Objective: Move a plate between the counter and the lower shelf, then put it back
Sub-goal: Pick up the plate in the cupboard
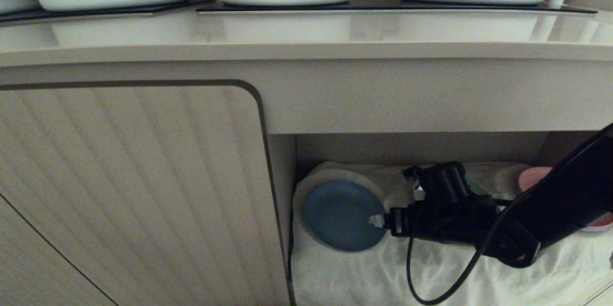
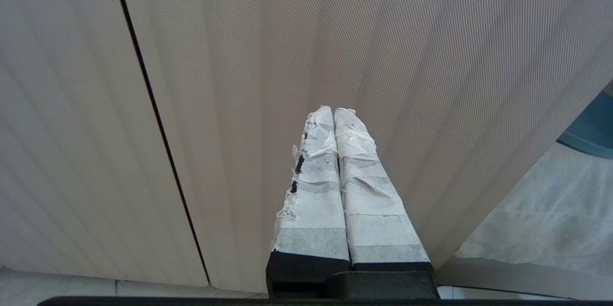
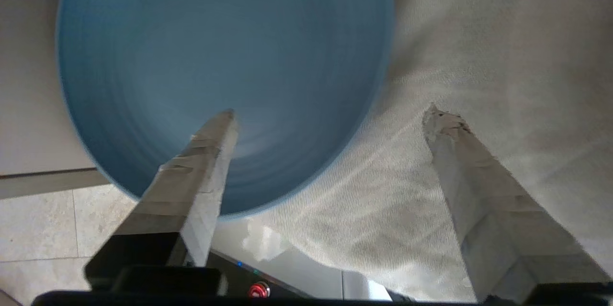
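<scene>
Head view: right tool (image 1: 377,220) gapes beside matte round plate (image 1: 341,215) on wrinkly cloth (image 1: 364,272).

We see the plate (image 1: 337,215) as matt blue with a smooth face, lying on the lower shelf's (image 1: 431,267) wrinkled white cloth. The counter (image 1: 306,33) looks glossy beige. White tape, torn and rough, wraps the right gripper's (image 3: 330,114) fingers.

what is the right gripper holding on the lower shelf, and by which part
Nothing. The right gripper is open, one finger over the plate, which lies on the white cloth.
</scene>
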Robot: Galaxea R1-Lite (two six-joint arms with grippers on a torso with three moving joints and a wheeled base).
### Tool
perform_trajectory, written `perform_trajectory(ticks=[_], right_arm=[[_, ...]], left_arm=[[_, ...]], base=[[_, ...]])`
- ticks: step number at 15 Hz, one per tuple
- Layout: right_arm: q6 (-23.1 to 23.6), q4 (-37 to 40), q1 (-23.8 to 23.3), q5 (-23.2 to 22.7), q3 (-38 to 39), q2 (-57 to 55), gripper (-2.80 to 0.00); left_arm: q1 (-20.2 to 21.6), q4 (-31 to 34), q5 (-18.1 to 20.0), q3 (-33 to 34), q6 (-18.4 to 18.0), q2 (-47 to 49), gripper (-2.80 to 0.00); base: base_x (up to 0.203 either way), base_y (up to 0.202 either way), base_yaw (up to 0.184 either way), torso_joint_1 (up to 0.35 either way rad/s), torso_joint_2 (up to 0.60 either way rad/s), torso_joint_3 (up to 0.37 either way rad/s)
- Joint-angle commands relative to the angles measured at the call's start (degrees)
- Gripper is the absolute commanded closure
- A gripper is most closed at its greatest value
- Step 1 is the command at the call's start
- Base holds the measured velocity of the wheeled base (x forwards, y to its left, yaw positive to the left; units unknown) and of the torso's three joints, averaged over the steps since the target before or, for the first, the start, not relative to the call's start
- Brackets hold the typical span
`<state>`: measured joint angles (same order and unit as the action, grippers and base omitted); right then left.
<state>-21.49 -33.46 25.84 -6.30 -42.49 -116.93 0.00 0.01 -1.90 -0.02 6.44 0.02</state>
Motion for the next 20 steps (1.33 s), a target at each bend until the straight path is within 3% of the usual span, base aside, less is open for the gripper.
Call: perform_trajectory(ticks=[1, 20], right_arm=[[-0.13, -0.2, 0.28, -0.04, -1.11, -1.04, -2.8], [-0.74, -0.64, 1.58, 0.06, -4.52, -4.36, -2.8]], left_arm=[[0.0, -0.01, -0.03, 0.02, 0.06, -0.02, 0.0], [0.0, -0.01, -0.03, 0.02, 0.06, -0.02, 0.0]], base=[[0.0, 0.0, 0.0, 0.0, 0.0, 0.0], [0.0, 0.0, 0.0, 0.0, 0.0, 0.0]])
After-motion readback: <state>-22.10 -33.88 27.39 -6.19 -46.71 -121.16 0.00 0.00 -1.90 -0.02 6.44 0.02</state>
